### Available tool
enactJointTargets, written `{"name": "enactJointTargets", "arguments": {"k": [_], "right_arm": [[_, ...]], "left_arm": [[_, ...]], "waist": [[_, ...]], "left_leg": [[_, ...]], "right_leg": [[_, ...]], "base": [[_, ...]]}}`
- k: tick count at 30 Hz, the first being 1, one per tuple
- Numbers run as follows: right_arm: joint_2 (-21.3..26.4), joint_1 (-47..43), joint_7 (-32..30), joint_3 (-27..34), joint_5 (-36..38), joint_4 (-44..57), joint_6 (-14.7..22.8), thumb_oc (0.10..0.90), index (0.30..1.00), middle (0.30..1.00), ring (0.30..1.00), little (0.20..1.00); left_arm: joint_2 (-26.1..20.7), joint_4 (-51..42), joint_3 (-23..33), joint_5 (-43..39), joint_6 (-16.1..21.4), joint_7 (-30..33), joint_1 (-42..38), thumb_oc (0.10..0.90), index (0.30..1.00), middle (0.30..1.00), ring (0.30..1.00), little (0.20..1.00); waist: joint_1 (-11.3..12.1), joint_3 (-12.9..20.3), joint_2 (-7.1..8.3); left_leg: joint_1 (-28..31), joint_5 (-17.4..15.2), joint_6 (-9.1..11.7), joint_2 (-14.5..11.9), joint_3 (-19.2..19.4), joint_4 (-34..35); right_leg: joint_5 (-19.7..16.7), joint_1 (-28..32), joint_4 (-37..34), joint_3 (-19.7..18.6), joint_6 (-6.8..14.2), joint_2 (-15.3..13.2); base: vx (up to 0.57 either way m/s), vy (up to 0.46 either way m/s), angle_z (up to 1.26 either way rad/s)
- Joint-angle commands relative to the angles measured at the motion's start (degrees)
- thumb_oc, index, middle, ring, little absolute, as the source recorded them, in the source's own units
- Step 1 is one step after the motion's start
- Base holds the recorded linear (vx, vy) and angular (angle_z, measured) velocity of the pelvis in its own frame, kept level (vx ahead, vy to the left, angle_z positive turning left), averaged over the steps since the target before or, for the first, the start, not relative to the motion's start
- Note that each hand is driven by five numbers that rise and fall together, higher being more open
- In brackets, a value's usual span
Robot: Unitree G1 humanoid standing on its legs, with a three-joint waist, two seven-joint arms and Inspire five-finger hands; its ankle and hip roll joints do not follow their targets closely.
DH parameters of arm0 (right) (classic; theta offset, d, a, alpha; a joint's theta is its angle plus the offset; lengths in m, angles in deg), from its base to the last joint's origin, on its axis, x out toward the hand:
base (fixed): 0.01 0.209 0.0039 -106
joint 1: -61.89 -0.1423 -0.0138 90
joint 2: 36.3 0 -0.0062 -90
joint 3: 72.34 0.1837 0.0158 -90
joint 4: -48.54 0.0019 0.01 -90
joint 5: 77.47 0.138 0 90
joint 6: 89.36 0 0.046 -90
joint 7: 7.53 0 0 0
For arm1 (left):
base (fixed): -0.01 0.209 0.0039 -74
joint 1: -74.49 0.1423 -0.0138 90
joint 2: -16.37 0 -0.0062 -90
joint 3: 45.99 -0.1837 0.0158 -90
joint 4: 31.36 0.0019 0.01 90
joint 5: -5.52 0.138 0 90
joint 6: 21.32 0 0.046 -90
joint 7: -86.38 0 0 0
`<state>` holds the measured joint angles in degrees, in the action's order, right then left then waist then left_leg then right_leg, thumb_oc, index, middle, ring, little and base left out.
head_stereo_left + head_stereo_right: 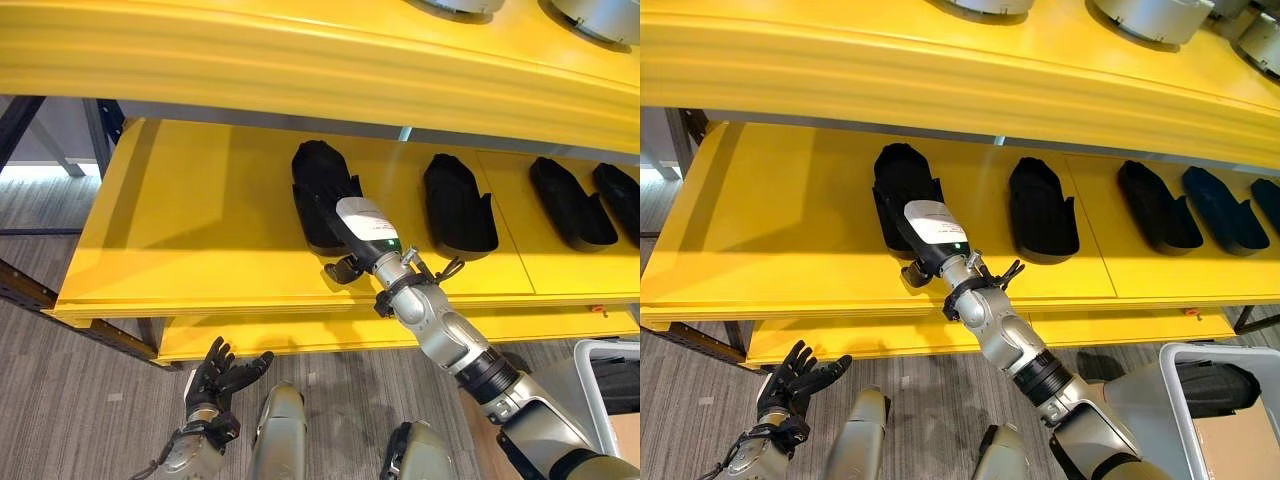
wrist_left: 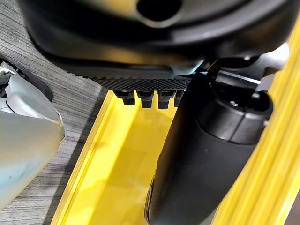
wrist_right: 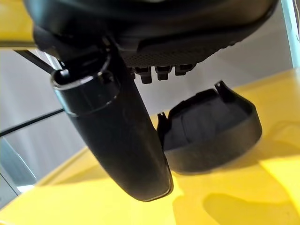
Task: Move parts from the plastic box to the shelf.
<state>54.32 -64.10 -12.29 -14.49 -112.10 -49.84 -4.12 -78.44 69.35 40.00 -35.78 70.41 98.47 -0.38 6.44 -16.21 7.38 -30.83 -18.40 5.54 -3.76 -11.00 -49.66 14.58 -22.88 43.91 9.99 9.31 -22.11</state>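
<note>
Several black moulded parts lie in a row on the yellow shelf (image 1: 200, 210). My right arm reaches in over the shelf's front edge, and the right hand (image 1: 328, 208) lies over the leftmost part (image 1: 312, 165). In the right wrist view the thumb (image 3: 117, 140) and fingers (image 3: 159, 72) are straight, and that part (image 3: 211, 131) rests on the shelf just past them, not gripped. The plastic box (image 1: 1175, 400) stands at the lower right with a black part (image 1: 1215, 388) in it. Low at the left, my left hand (image 1: 222, 375) hangs open over the floor.
More black parts (image 1: 458, 205) (image 1: 570, 200) lie to the right on the same shelf. An upper yellow shelf (image 1: 940, 70) overhangs it and carries grey round parts (image 1: 1150, 15). A lower yellow shelf (image 1: 300, 335) sits beneath. The left half of the middle shelf is bare.
</note>
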Motion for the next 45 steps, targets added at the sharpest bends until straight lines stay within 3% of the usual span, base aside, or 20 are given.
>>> {"name": "enactJointTargets", "arguments": {"k": [1,13,29,45], "right_arm": [[0.2,-2.7,-2.8,6.2,2.4,8.4,4.5,0.9,1.0,1.0,1.0,1.0],[-0.6,-2.6,-3.4,6.7,6.2,8.5,4.5,0.9,1.0,1.0,1.0,1.0],[-5.7,-3.9,-6.0,6.3,26.3,-5.3,4.1,0.9,1.0,1.0,1.0,1.0],[-7.9,-4.6,-6.1,4.4,28.9,-7.5,4.2,0.9,1.0,1.0,1.0,1.0]], "left_arm": [[0.4,-6.5,1.4,2.8,3.7,-0.5,0.4,0.9,1.0,1.0,1.0,1.0],[0.6,-6.9,0.7,2.4,3.9,-0.4,0.7,0.9,1.0,1.0,1.0,1.0],[-1.1,-6.8,-0.8,1.7,3.7,-0.9,0.7,0.9,1.0,1.0,1.0,1.0],[-1.3,-6.1,-1.4,1.7,3.9,0.0,-0.2,0.9,1.0,1.0,1.0,1.0]], "waist": [[0.4,2.6,-0.2],[0.0,3.4,-0.17],[1.4,2.9,0.14],[2.3,1.8,0.3]], "left_leg": [[0.4,-0.2,-2.9,0.1,0.2,3.1],[-0.1,-0.2,-3.0,0.0,0.4,2.8],[-0.1,0.4,-3.1,0.3,0.7,3.3],[0.0,0.8,-3.2,0.5,0.5,3.6]], "right_leg": [[4.6,0.5,3.7,-1.7,-3.2,0.9],[4.6,-0.3,3.9,-2.2,-3.3,1.2],[4.1,0.0,3.7,-1.8,-3.1,0.9],[4.0,0.3,3.6,-1.6,-3.1,0.9]], "base": [[0.0,0.0,0.0],[0.0,0.0,0.0],[0.0,0.0,-0.01],[0.0,0.0,0.0]]}}
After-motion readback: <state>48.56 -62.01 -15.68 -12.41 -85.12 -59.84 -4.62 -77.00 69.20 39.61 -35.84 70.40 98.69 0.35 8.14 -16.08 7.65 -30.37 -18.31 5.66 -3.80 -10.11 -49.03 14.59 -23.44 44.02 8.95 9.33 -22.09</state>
